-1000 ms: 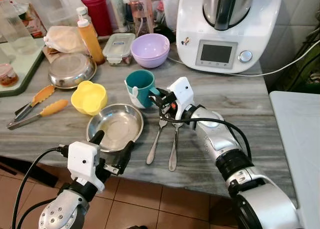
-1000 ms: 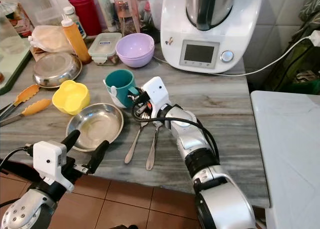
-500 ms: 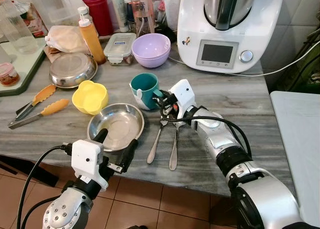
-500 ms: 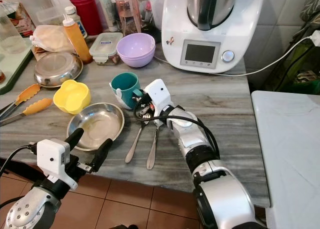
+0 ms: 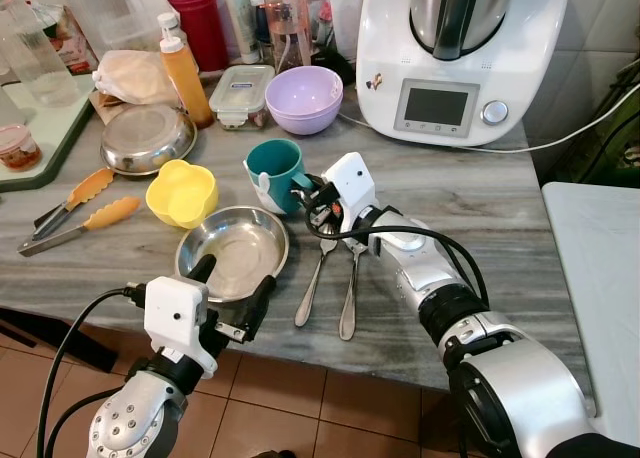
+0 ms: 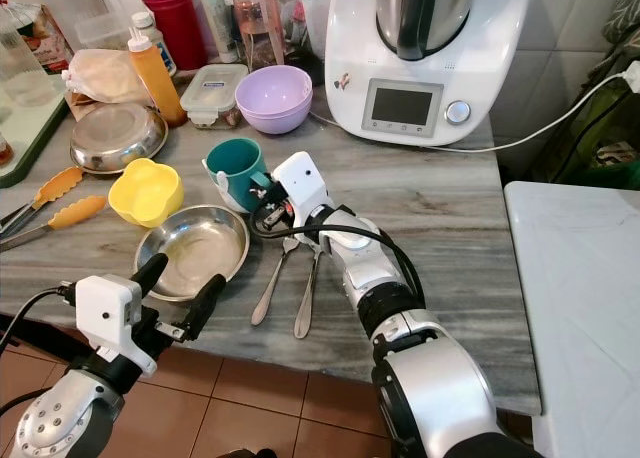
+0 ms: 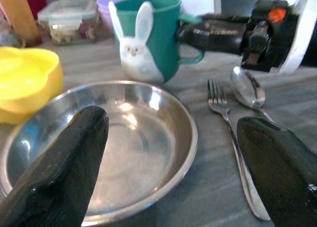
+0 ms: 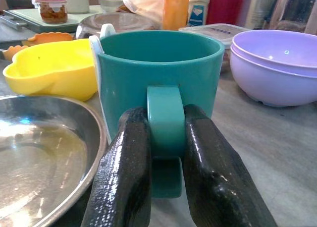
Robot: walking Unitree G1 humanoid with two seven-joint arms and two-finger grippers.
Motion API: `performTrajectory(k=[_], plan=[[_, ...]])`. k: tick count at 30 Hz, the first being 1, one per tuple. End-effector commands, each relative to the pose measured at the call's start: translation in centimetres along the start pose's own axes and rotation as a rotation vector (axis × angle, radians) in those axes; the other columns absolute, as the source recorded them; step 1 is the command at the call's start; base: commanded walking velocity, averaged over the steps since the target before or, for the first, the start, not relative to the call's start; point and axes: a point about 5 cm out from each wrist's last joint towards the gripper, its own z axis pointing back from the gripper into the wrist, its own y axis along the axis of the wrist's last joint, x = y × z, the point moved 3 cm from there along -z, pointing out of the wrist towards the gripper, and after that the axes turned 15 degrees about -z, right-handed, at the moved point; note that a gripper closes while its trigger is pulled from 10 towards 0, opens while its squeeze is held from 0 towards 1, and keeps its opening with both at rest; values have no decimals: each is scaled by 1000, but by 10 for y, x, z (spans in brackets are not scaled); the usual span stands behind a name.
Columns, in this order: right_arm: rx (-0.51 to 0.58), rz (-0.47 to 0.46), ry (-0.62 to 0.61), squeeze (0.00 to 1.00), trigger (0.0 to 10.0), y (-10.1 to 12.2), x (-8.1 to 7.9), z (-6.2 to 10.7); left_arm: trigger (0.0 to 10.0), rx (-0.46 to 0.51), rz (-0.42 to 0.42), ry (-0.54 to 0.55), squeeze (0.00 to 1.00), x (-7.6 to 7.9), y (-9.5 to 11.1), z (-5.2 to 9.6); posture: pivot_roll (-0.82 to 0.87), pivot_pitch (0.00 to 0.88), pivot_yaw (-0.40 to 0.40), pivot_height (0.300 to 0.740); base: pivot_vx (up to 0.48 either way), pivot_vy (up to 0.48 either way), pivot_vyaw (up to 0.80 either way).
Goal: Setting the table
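The right claw [image 5: 312,192] is clenched on the handle of the teal mug [image 5: 274,171], one black finger [image 8: 124,167] pressed against each side of the handle. The mug stands upright on the grey worktop [image 5: 520,218], with a white rabbit figure on its side.

Seen from the head, the steel plate [image 5: 232,253] lies at 7 o'clock from the mug, close to it, and the yellow bowl [image 5: 181,192] sits at 9 o'clock, just beside the plate's rim. A fork [image 5: 313,278] and a spoon [image 5: 349,290] lie side by side at 5 o'clock from the mug, under the right wrist, handles pointing toward the worktop's near edge. The purple bowl [image 5: 304,98] is at 12 o'clock from the mug, with a clear lidded box [image 5: 239,83] beside it and an orange bottle [image 5: 186,71] further to 10 o'clock. A second steel dish [image 5: 144,139] rests at 9 to 10 o'clock, and orange tongs [image 5: 75,211] lie well apart at 8 o'clock. A large white kitchen machine [image 5: 455,53] stands at 2 o'clock.

The left claw [image 5: 232,294] hovers at the near edge of the worktop, at 6 o'clock from the steel plate, its fingers [image 7: 64,172] spread wide and grasping nothing.
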Motion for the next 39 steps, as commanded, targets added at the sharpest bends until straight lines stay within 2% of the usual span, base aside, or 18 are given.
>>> performTrajectory(k=[1,6,8,9,14,15,16,22,27,36,39], plan=[[25,22,15,0,10000,10,-6,-7,10000,-11,-15,6,0,0,-3,1,5,152,91,740,0,0,0],[15,22,-3,0,10000,5,-4,-5,10000,-10,-13,6,0,4,-4,1,7,153,93,740,0,0,0],[13,23,-6,243,10000,5,-3,-5,10000,-6,-12,3,0,8,-1,0,7,153,93,740,0,0,0],[12,22,-9,510,10000,4,-3,-5,10000,-1,-12,1,0,12,2,-1,6,154,93,740,0,0,0],[11,21,-11,510,10000,4,-2,-4,10000,3,-12,0,0,14,4,-2,6,154,93,740,0,0,0],[9,21,-14,886,10000,3,-2,-4,10000,9,-13,2,0,16,7,-3,6,154,93,740,0,0,0],[8,20,-15,1000,10000,3,-2,-4,10000,16,-16,4,0,15,12,-3,7,153,90,740,0,0,0],[21,33,-33,1000,10000,7,2,-4,10000,34,-20,12,0,14,26,-2,8,152,90,740,0,0,0],[43,33,-27,1000,10000,13,2,-4,10000,39,-22,6,0,14,28,-1,8,152,90,740,0,0,0],[121,49,15,1000,10000,26,-1,-3,10000,10,-20,-3,0,10,15,-4,3,142,85,740,0,0,0],[168,51,7,1000,10000,35,2,0,10000,7,-19,-1,0,9,12,-4,-5,137,84,740,0,0,0]])
